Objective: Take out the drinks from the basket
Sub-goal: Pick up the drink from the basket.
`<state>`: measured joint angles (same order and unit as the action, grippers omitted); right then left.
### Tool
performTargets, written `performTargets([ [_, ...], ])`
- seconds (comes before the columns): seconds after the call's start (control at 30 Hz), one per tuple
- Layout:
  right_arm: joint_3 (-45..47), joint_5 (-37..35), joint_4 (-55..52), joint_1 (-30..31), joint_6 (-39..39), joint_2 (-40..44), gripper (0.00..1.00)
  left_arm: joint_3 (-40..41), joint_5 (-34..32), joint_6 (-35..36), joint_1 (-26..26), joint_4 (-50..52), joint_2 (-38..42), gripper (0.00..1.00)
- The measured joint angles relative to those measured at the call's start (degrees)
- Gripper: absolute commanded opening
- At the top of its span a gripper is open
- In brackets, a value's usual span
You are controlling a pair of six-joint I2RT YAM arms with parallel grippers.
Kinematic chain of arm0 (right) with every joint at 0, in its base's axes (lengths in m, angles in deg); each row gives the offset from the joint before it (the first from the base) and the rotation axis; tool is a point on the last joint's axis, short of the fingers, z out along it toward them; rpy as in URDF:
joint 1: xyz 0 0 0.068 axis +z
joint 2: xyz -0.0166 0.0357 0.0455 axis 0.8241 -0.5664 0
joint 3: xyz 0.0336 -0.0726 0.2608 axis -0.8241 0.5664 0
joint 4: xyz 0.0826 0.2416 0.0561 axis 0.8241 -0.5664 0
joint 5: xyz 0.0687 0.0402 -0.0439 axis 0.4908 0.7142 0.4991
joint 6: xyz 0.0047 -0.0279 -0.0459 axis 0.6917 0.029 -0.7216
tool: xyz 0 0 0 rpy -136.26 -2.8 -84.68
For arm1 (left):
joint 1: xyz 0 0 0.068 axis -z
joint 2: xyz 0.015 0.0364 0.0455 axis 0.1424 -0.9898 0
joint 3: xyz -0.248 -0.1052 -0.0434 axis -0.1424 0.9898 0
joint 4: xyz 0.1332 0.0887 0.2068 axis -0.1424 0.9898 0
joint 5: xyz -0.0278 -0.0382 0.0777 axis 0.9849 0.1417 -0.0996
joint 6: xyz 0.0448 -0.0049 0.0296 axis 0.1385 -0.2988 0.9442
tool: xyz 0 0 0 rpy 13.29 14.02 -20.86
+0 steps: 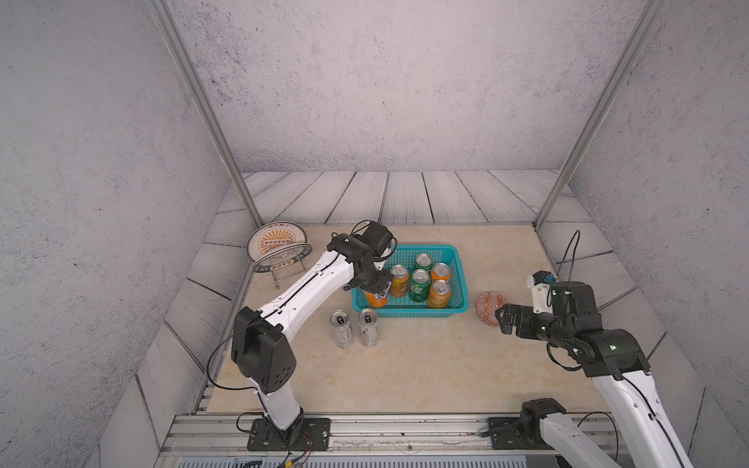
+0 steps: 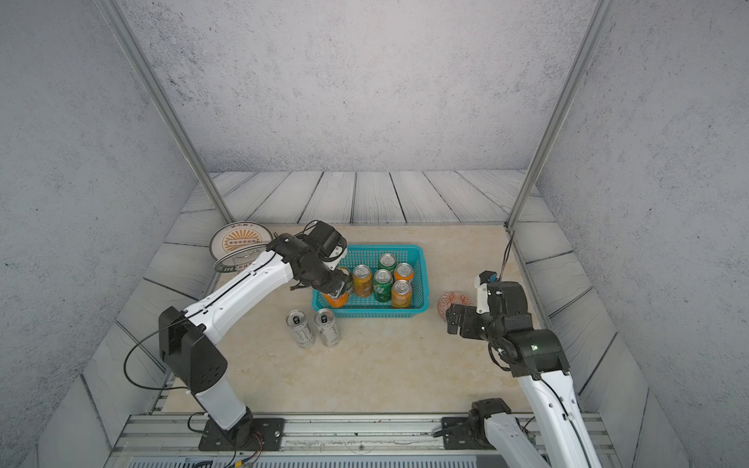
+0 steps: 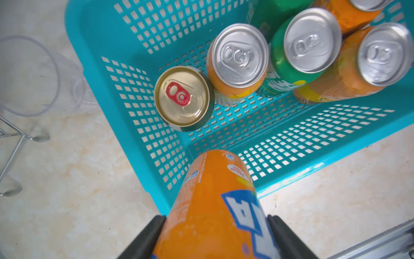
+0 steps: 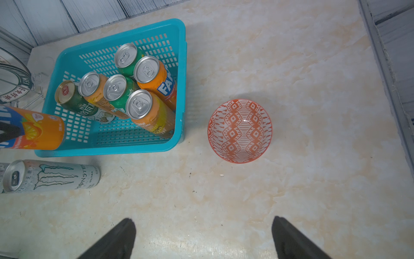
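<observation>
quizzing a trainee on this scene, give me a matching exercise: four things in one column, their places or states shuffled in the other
Things:
1. gold-topped can
2. tall silver cans
3. patterned dish
4. left gripper

Places or states:
a. shut on an orange can
b. standing in the basket
c. standing side by side on the table
d. empty, near the right gripper

Pairs: 1-b, 2-c, 3-d, 4-a
</observation>
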<state>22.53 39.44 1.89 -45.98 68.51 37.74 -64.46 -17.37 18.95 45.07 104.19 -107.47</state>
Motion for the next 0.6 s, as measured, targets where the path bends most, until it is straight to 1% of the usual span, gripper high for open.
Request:
performTargets([
  [0.33, 0.0, 0.0, -0.2, 0.0, 0.0, 0.3, 0.99, -1.1, 0.1, -1.4, 3.7, 0.8, 6.1, 0.63],
  [0.6, 0.0, 0.0, -0.5, 0.0, 0.1, 0.7, 0.99, -2.7, -0.2, -2.4, 8.3, 1.2, 7.3, 0.62],
])
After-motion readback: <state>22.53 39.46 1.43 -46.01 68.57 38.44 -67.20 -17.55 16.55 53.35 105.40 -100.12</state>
